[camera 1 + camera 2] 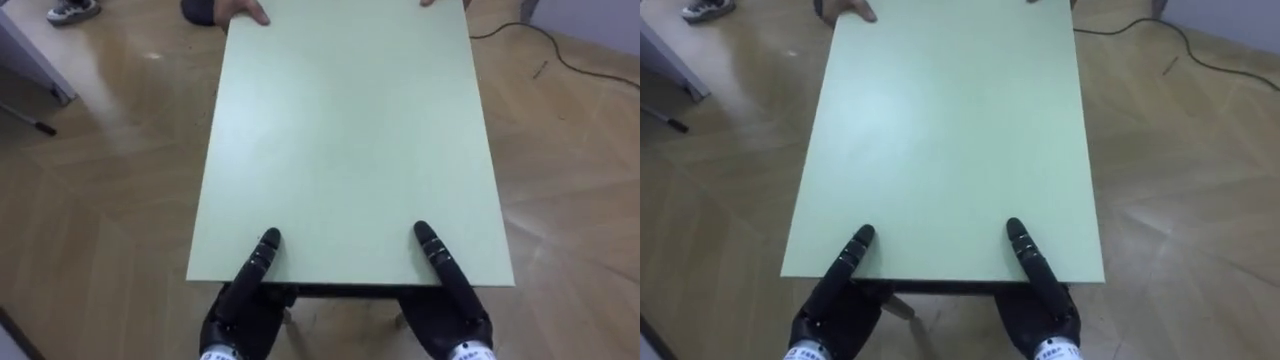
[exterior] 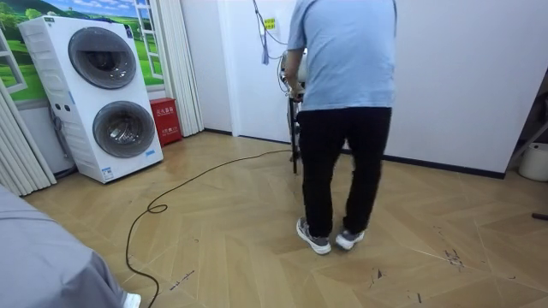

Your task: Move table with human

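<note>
1. Left eye view: the table (image 1: 340,130) stretches away ahead. The left hand (image 1: 243,300) and right hand (image 1: 452,295) each clamp its near edge, thumb on top, palm beneath. A person's hand (image 1: 240,10) holds the far edge.
2. Room view: the person (image 2: 342,103) stands back to the camera, hiding the table. The robot should match that person's pace.
3. Right eye view: the thumbs sit evenly spaced, so lift level, with a firm grip.

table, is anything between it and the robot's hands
Nothing visible does. The left hand and right hand rest on the near edge of the table, and a person's hand is at its far edge.
</note>
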